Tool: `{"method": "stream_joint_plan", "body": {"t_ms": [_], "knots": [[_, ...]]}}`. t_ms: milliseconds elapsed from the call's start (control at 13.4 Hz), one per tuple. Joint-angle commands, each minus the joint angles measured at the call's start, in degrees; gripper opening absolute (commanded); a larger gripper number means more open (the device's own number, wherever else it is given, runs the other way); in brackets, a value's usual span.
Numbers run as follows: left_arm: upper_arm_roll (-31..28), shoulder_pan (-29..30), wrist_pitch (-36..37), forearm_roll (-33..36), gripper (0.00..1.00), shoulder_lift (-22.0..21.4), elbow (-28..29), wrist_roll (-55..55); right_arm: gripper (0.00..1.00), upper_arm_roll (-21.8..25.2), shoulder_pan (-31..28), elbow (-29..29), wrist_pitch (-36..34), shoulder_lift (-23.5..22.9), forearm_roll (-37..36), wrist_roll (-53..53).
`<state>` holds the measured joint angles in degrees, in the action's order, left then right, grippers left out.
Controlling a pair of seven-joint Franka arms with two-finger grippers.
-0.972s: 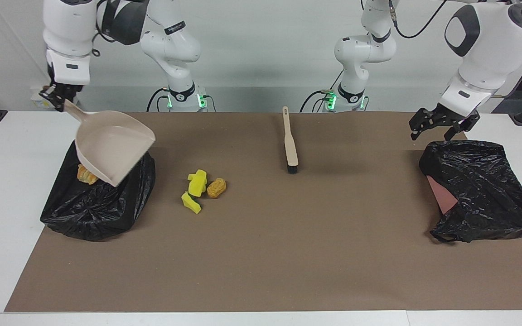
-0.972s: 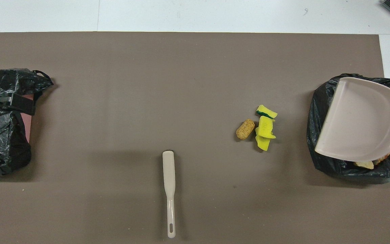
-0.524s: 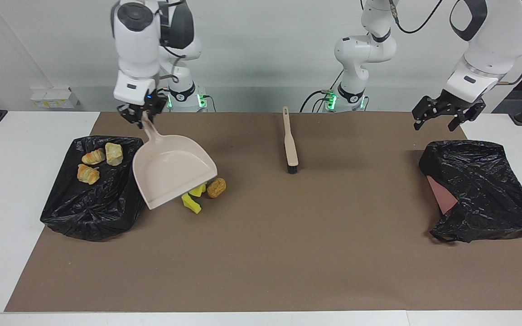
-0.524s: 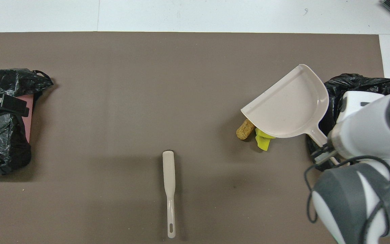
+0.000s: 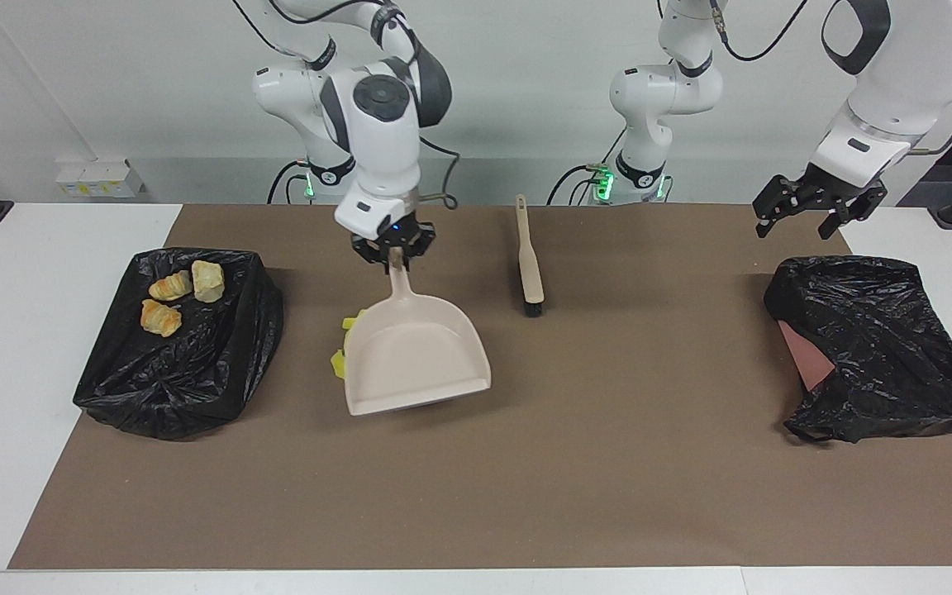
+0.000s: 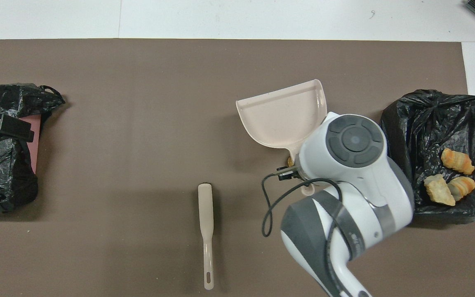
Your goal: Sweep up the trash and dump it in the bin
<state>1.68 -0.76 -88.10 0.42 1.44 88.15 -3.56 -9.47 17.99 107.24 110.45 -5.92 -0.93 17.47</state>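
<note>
the right gripper point(image 5: 393, 249), clenched on the handle of the beige dustpan point(image 5: 414, 355), has swung away from the black-lined bin point(image 5: 178, 388) at the right arm's end of the table and now carries the empty pan over the brown mat point(image 5: 476, 496), above the leftover trash. yellow sponge chunks point(image 5: 347, 329) peek out at the pan's edge on the bin's side; the rest of that heap is hidden beneath it. the move suggests one dump is finished and a second sweep is being set up. the brush point(image 5: 529, 258) lies untouched on the mat, close to the robots. the bin holds three bread-like pieces point(image 5: 181, 296). at the left arm's end, the left gripper point(image 5: 815, 213) waits with fingers released above a second black bag point(image 5: 873, 347), its contents unseen apart from a reddish patch.
</note>
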Motion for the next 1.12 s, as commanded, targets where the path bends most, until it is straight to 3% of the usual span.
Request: {"method": "stream_joint_plan", "body": {"t_ms": [0,374,673,823,898,972,1047], "knots": [[0.08,0.14,0.74,0.72,1.00,-0.65,0.18,-0.13,0.00,0.32,3.71,-7.55,1.60,-8.12,2.68,7.80],[0.08,0.05,0.65,0.72,1.00,-0.74,0.18,-0.13,0.00,0.50,11.54,-21.96,4.25,-22.62,1.46,18.73],[0.08,0.06,0.74,0.81,1.00,-0.65,0.18,-0.13,0.00,0.50,14.26,-29.52,5.83,-29.84,0.22,22.60],[0.08,0.05,0.74,0.72,1.00,-0.74,0.18,-0.13,0.00,0.50,14.62,-29.02,7.40,-30.38,-0.82,22.78],[0.08,0.14,0.65,0.72,1.00,-0.74,0.18,-0.13,0.10,0.41,14.88,-29.01,7.67,-30.38,-2.22,22.52],[0.00,0.14,0.65,0.81,1.00,-0.65,0.18,-0.13,0.51,0.41,14.54,-29.01,7.85,-30.38,-3.20,21.82],[0.08,0.14,0.65,0.72,1.00,-0.74,0.18,-0.13,1.00,0.41,14.53,-29.01,7.94,-30.21,-4.60,21.03]]}}
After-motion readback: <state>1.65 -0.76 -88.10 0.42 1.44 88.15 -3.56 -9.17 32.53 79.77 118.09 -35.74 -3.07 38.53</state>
